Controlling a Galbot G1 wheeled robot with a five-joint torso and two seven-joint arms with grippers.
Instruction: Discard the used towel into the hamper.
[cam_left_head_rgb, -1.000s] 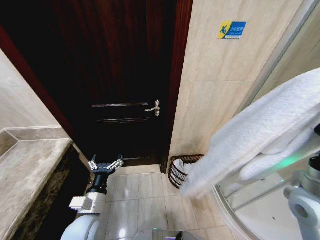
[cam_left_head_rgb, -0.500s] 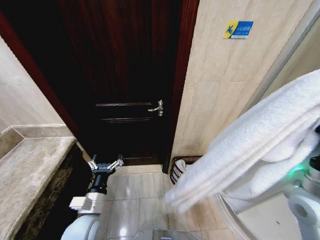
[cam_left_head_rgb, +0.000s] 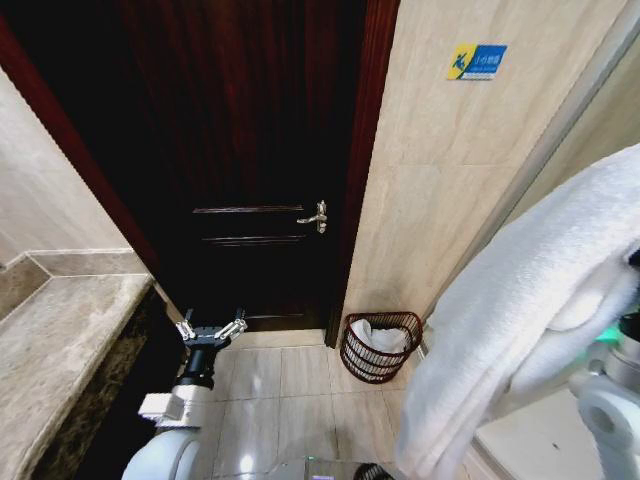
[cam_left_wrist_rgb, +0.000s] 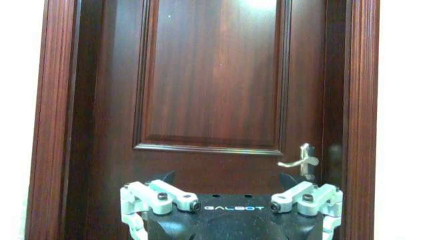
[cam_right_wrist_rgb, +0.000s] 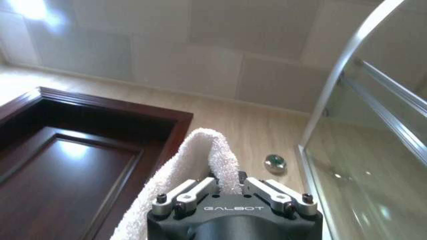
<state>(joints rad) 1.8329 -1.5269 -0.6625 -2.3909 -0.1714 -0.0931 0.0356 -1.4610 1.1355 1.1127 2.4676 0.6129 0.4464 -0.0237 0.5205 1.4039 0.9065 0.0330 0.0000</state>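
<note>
Door (cam_left_head_rgb: 255, 170) first, dark wood, taking up most of the head view from 9 to 12 o'clock. Next biggest is the white towel (cam_left_head_rgb: 520, 320), hanging in a big fold at 4 o'clock; the right gripper (cam_right_wrist_rgb: 227, 192) has its jaws pinched on the towel's edge. Hamper (cam_left_head_rgb: 378, 346) sits on the floor tiles (cam_left_head_rgb: 290, 400) near 5 o'clock, right against the wall beside the door frame, something white already inside. Left gripper (cam_left_head_rgb: 211, 330) hangs at 7 o'clock, jaws spread wide, holding nothing.

White towel (cam_left_head_rgb: 520, 320), red-brown wire hamper (cam_left_head_rgb: 378, 346), dark mahogany door (cam_left_head_rgb: 250, 150), beige wall tiles (cam_left_head_rgb: 440, 170)
</note>
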